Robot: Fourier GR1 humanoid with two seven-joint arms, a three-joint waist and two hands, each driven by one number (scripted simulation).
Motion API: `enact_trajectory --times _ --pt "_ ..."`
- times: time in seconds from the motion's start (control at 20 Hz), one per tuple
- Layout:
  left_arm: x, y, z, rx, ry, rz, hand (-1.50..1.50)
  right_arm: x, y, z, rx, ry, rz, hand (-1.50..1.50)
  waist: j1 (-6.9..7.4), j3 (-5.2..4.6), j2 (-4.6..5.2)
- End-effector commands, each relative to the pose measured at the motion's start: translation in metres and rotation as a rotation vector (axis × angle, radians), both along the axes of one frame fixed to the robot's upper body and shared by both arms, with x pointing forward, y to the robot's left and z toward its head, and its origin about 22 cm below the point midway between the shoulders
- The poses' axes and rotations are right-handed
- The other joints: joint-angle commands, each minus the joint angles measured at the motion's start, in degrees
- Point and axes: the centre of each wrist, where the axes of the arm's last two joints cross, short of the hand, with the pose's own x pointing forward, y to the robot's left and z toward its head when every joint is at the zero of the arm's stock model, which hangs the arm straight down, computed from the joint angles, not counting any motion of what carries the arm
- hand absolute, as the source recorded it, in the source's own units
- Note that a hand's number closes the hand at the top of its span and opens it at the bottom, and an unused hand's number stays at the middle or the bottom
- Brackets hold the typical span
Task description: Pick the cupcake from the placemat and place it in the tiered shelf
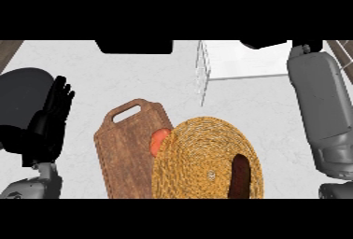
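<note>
Two hands: left hand (52, 116) open, idle, placemat (207, 158) to its right; right hand (307, 45) far out, tiered shelf (203, 70) at its left, probably for placing; grip cannot be told.

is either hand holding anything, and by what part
Left hand is open, holding nothing. Right hand is mostly cut off at the view's top edge: cannot tell.

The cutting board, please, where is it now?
In the head view, the cutting board lies lower centre, between the left robot hand and the woven placemat.
</note>
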Motion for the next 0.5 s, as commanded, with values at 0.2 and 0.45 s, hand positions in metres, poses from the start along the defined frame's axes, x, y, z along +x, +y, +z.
enact_trajectory --times 0.2,0.45 --pt "-0.015 -0.004 -0.001 0.003 0.002 0.007 0.00 -0.011 -0.027 0.030 0.184 -0.168 -0.009 -1.50 -0.54 0.00 -0.44" --pt "-0.011 -0.003 -0.007 -0.003 0.015 0.001 0.00 -0.024 -0.060 0.049 0.181 -0.198 -0.141 -1.50 -0.80 -0.02 -0.35"
